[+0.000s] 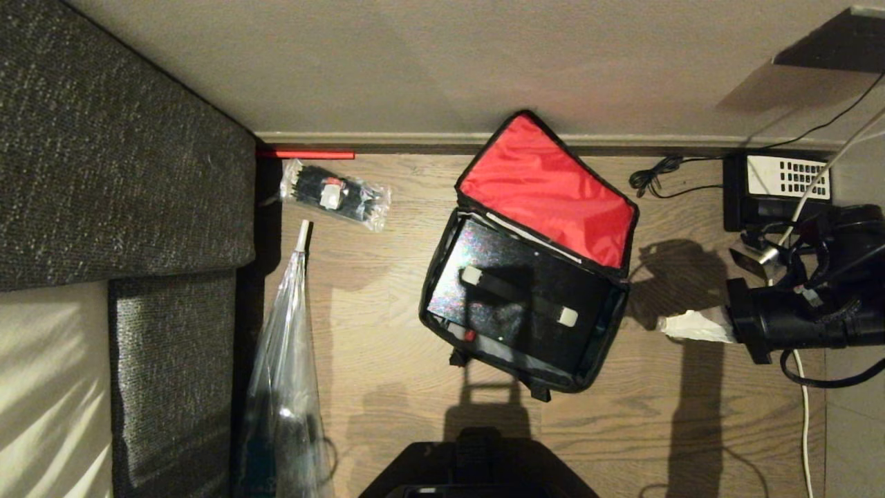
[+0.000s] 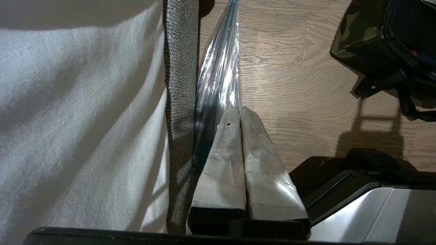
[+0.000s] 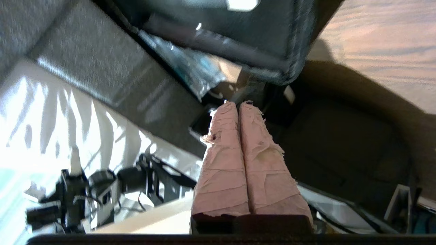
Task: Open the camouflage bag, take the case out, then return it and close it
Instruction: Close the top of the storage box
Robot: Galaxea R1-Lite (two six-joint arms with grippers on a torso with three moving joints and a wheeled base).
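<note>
Boxy camouflage fabric bag [image 1: 598, 353] on wood floor, red-lined lid flipped up, black rectangular hard case [image 1: 515, 297] inside; right gripper [image 1: 665, 325] clenched empty beside it, left gripper [image 2: 239, 110] clenched empty.

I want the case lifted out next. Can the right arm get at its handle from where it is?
Probably yes. The bag lies with its lid thrown back, the case and its handle uncovered, and only bare floor separates them from the right gripper, which is shut.
</note>
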